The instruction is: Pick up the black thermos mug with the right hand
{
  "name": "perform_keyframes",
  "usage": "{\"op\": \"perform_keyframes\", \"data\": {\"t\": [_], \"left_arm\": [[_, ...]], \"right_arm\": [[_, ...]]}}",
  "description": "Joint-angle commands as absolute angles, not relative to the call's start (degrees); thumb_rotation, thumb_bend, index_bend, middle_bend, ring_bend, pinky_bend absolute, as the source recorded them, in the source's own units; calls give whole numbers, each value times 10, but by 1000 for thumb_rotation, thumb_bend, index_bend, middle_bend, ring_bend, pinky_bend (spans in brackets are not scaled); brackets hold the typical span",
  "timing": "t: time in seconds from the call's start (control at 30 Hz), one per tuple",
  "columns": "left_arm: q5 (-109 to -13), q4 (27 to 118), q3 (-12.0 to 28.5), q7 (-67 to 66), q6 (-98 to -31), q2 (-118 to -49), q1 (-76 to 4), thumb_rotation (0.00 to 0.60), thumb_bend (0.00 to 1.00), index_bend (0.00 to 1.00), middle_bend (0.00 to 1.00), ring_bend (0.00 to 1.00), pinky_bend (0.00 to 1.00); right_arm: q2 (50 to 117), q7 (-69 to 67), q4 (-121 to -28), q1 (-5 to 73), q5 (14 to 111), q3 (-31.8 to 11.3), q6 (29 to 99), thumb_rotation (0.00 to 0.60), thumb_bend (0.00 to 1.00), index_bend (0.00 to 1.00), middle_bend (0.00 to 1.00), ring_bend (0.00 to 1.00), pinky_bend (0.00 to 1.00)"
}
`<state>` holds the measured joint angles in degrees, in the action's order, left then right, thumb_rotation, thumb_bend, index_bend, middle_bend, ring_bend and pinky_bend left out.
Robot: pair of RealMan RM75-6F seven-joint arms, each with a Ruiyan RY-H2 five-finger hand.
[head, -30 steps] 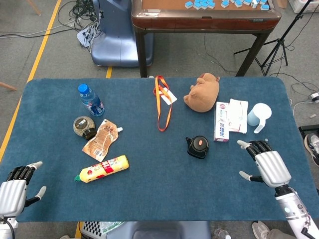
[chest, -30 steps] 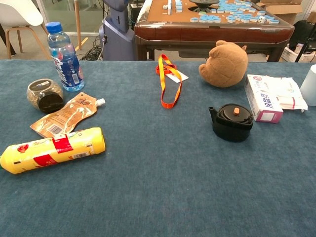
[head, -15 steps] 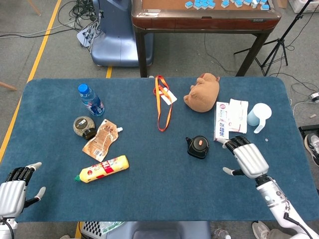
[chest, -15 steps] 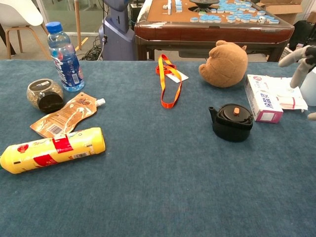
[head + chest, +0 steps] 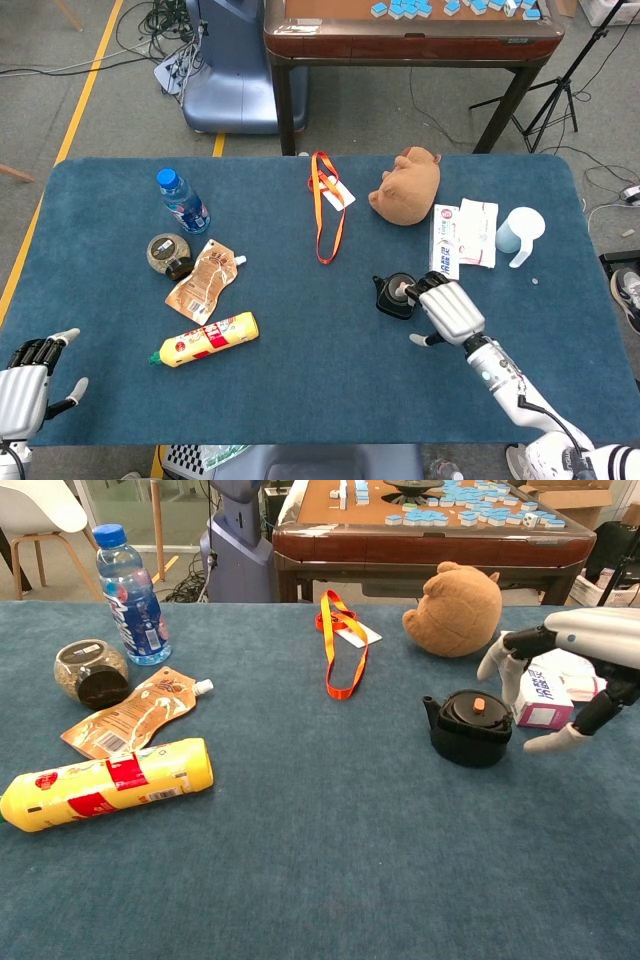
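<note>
Black and squat, the thermos mug sits right of centre on the blue felt table. Chest view shows the right hand just beside it, fingers spread, holding nothing. Only the head view catches the left hand, lower left, fingers apart and empty.

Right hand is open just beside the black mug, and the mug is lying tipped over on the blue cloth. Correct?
Not quite. The chest view shows the black thermos mug standing upright, lid up, not tipped over. The rest holds: the right hand is open beside it, not gripping it.
</note>
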<state>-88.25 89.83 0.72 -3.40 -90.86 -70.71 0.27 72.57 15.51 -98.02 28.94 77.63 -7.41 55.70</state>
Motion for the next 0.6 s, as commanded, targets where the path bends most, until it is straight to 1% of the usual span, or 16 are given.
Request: {"op": "perform_keyframes", "data": {"t": [0.03,0.33,0.6], "left_arm": [[-881,896,7,-32,-907,-708,3,600,248,208,233,230,151],[-880,889,6,-24,-908,-710,6,600,248,208,233,230,151],[-878,886,5,-22,-909,-710,9,600,248,208,233,230,151]], "right_arm": [[741,168,-969,299,763,-77,551,600,19,293,417,272,164],[770,185,-947,321,743,-73,538,600,19,293,416,272,164],[779,188,-937,327,743,-54,531,600,20,296,416,272,164]]}}
